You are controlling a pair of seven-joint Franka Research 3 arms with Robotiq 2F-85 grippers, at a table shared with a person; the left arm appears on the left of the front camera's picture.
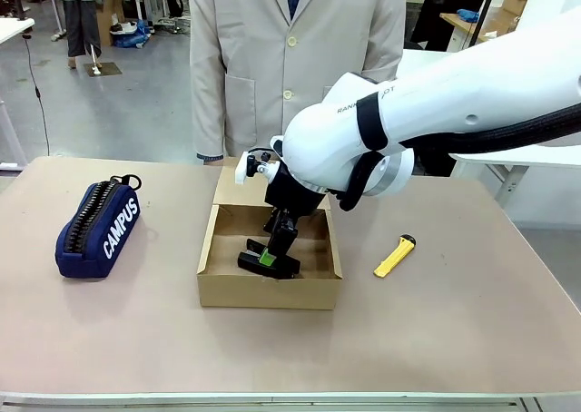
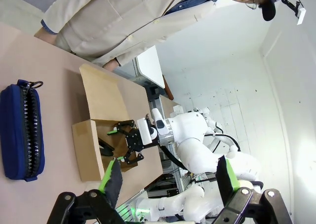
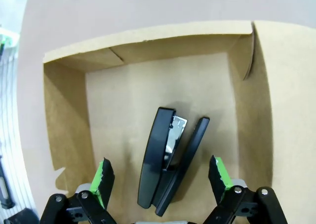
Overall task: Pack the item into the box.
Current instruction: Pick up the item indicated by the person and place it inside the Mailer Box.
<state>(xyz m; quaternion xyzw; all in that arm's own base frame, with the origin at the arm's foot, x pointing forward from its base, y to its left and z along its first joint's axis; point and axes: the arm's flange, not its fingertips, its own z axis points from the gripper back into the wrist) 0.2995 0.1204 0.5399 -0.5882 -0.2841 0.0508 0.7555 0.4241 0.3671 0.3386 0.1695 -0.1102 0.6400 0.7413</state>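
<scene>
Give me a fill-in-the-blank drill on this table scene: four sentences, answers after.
1. The stapler lies ____ the box.
2. The right gripper hangs over the stapler with its jaws ____.
3. The word printed on the navy pouch is ____.
4. The utility knife on the table beside the box is coloured ____.

Missing words: inside; open; CAMPUS; yellow.

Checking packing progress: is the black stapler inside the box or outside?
Inside: the stapler lies on the floor of the box, between its walls.
</scene>
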